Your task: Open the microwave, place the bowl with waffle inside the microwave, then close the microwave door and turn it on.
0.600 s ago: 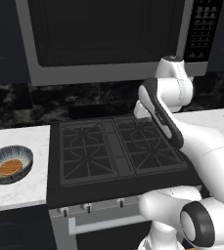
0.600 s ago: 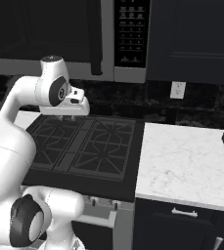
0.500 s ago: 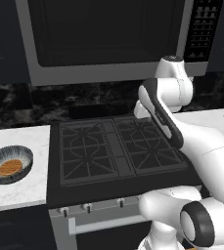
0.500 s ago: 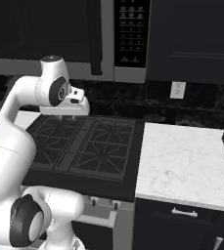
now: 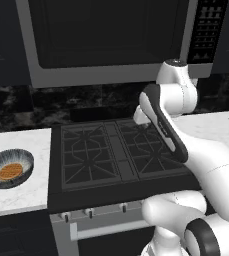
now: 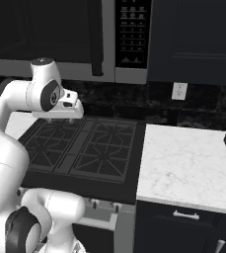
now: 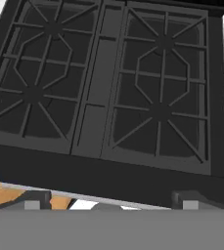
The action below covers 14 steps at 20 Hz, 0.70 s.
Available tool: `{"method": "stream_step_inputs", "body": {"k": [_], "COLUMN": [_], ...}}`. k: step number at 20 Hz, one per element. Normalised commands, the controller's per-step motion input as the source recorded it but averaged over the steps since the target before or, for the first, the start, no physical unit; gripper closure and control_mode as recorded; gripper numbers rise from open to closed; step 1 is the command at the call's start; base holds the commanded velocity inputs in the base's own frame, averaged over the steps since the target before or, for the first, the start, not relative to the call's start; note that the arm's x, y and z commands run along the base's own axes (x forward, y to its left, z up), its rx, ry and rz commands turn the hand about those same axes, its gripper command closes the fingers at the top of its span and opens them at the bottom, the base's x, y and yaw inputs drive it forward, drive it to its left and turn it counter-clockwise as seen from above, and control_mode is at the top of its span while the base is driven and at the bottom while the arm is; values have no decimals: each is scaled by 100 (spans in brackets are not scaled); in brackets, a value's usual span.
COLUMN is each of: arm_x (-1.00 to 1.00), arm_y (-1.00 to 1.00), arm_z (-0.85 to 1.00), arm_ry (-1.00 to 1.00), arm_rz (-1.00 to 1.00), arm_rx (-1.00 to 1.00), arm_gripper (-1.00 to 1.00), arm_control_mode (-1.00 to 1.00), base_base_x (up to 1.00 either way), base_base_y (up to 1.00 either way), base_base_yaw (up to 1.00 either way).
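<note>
Though gaping wide, hand (image 7: pixel 111 199) empty

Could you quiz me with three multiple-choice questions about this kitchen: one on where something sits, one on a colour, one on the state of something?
1. Where is the bowl?
A. On the white counter left of the stove
B. Inside the microwave
C. On a stove burner

2. What colour is the waffle in the bowl?
A. Green
B. Orange-brown
C. White

3. What state is the microwave door in?
A. Wide open
B. Taken off
C. Shut

Answers:
1. A, the left base view shows the bowl resting on the pale counter beside the stove.
2. B, a small orange-brown disc lies in the middle of the bowl.
3. C, the dark glass panel lies flat in its grey frame, with the handle next to the keypad.
</note>
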Motion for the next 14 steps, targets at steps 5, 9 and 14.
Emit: {"method": "stream_step_inputs", "body": {"k": [5, 9, 14], "arm_x": [0, 0, 0], "arm_y": [-19, -6, 0], "arm_z": [45, 97, 100], "arm_ry": [-19, -43, -37], "arm_rz": [0, 0, 0], "arm_rx": [9, 6, 3], "arm_gripper": [-100, -100, -100], "arm_control_mode": [-100, -100, -100], "base_base_x": [0, 0, 0], "base_base_y": [0, 0, 0], "base_base_yaw": [0, 0, 0]}}
